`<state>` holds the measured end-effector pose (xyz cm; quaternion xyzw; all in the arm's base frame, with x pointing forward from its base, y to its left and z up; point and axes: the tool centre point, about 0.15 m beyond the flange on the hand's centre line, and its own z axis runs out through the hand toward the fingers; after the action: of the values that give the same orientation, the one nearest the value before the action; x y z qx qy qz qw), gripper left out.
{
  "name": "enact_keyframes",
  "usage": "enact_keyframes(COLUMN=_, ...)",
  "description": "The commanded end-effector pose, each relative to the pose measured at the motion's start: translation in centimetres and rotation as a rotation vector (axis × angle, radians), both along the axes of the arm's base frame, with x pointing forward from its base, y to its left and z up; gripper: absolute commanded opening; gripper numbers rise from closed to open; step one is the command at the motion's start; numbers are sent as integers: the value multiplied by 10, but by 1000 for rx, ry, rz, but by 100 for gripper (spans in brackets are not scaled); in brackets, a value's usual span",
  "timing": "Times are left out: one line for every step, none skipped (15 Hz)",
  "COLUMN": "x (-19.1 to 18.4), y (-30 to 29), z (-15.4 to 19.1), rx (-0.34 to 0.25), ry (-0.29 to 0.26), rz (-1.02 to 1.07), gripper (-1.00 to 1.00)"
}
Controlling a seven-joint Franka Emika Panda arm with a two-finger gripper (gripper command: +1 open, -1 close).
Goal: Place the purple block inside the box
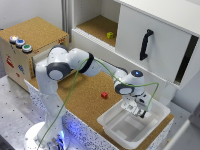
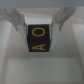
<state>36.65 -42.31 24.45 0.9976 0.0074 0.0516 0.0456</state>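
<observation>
One robot claw (image 2: 40,25) pinches the purple block (image 2: 40,38) between its two fingers (image 2: 18,22), right over the white box (image 1: 131,123). Yellow letters show on the block's sides. A small red block (image 1: 104,95) sits on the cork table (image 1: 85,95), near the box. A yellow block (image 1: 110,35) rests on the shelf (image 1: 95,26).

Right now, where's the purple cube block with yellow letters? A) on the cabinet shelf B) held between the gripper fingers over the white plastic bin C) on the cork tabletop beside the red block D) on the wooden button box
B: the wrist view shows the purple cube block with yellow letters clamped between the gripper fingers, with the white plastic bin below.
</observation>
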Motion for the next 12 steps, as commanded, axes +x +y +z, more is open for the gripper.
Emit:
enact_keyframes(x=22, y=-11, z=-6, rx=118, ry=-15, rz=24, gripper=100)
enact_keyframes(x=22, y=-8, z=-4, rx=116, ry=-26, rz=18, gripper=100)
enact_keyframes(x=21, y=-4, z=-2, rx=115, ry=-26, rz=15, gripper=100)
enact_keyframes(x=20, y=-1, z=1, rx=118, ry=-29, rz=16, gripper=100)
enact_keyframes(x=19, y=3, z=6, rx=110, ry=-36, rz=24, gripper=100)
enact_keyframes(x=18, y=5, z=12, rx=110, ry=-39, rz=22, gripper=100)
enact_keyframes(x=15, y=9, z=25, rx=110, ry=-61, rz=21, gripper=100)
enact_keyframes(x=14, y=13, z=35, rx=112, ry=-70, rz=26, gripper=100)
enact_keyframes(x=13, y=16, z=46, rx=110, ry=-83, rz=32, gripper=100)
enact_keyframes(x=11, y=21, z=59, rx=100, ry=-82, rz=36, gripper=100)
enact_keyframes(x=10, y=28, z=71, rx=102, ry=-88, rz=49, gripper=100)
enact_keyframes(x=9, y=37, z=84, rx=97, ry=-101, rz=63, gripper=100)
